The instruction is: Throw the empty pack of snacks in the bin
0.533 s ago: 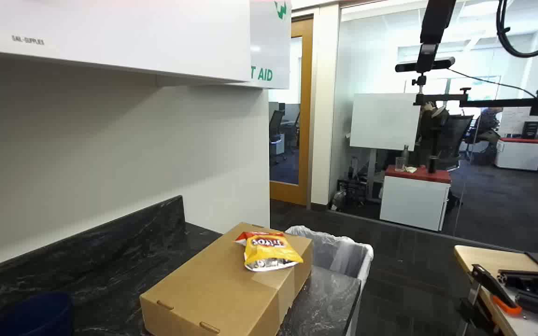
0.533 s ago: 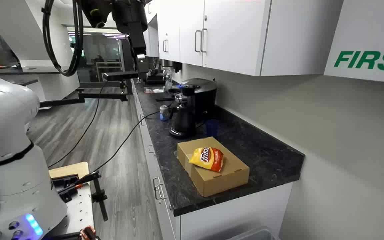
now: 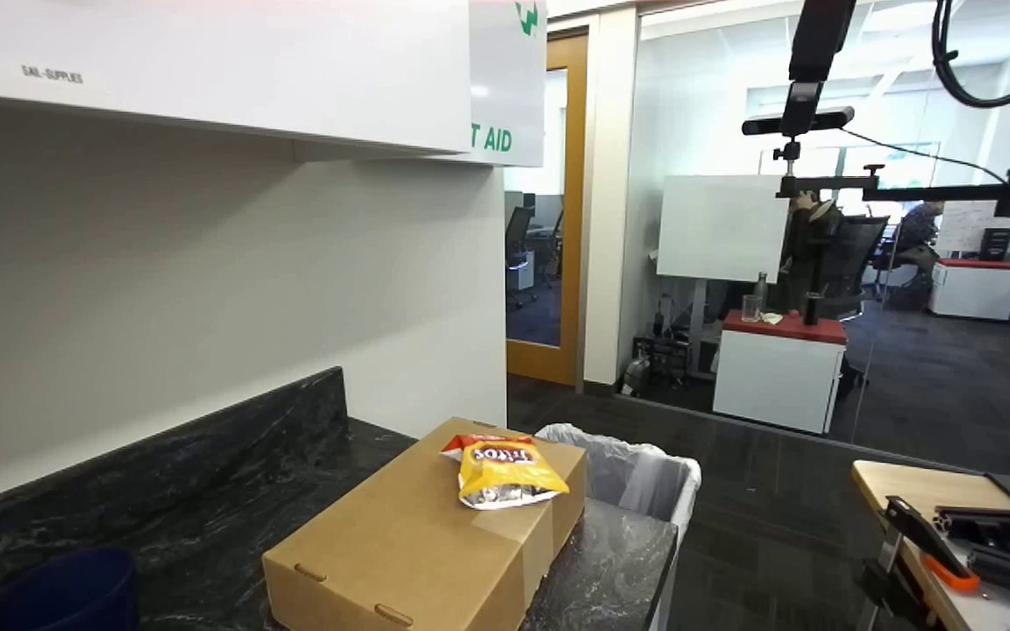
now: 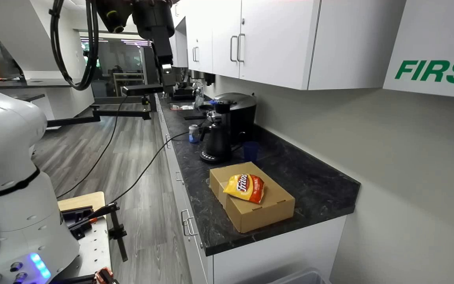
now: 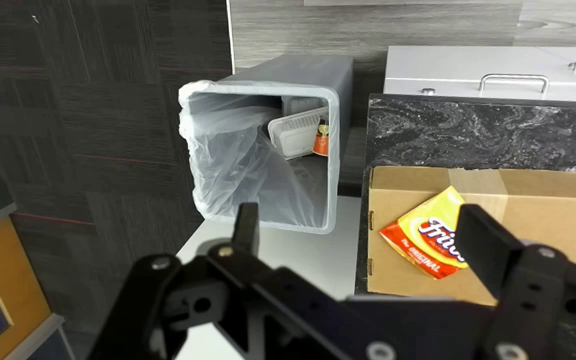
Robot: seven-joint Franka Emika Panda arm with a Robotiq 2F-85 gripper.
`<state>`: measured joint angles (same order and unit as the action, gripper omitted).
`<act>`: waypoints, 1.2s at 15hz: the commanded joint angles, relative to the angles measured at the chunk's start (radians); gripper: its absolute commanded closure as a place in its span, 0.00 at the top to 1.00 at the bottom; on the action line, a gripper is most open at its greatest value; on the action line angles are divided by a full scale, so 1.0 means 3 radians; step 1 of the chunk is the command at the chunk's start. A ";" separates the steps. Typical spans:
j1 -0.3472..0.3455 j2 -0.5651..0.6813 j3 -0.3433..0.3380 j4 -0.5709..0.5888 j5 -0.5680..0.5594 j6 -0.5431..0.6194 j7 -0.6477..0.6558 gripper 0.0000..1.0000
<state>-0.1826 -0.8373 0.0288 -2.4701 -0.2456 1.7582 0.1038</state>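
The yellow and red pack of snacks lies flat on top of a cardboard box, seen in both exterior views as the pack (image 3: 509, 473), the same pack (image 4: 244, 187). In the wrist view the pack (image 5: 428, 235) is partly covered by one finger. The grey bin (image 5: 334, 150) with its clear liner stands beyond the counter's end, with a white tray and an orange-labelled item inside. Its lined rim (image 3: 645, 451) also shows behind the box. My gripper (image 5: 360, 217) hangs well above both, jaws wide apart, nothing between them. In an exterior view only the bin's edge (image 4: 307, 274) shows.
The cardboard box (image 4: 266, 215) sits near the end of the dark counter (image 4: 321, 189). A blue cup (image 4: 250, 151) and a black kettle (image 4: 216, 146) stand behind it. White cabinets (image 4: 274, 39) overhang the counter. A camera on a bar (image 3: 799, 121) stands nearby.
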 commanded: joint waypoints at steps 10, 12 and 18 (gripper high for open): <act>0.0168 0.0063 -0.0044 -0.0015 -0.0004 0.0001 -0.0011 1.00; 0.0224 0.0090 -0.0042 -0.0035 0.0033 -0.0009 -0.0033 1.00; 0.0469 0.0060 0.0066 -0.0342 0.0191 0.0230 0.0034 1.00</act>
<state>-0.0869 -0.8014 0.0355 -2.5102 -0.2118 1.7611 0.1002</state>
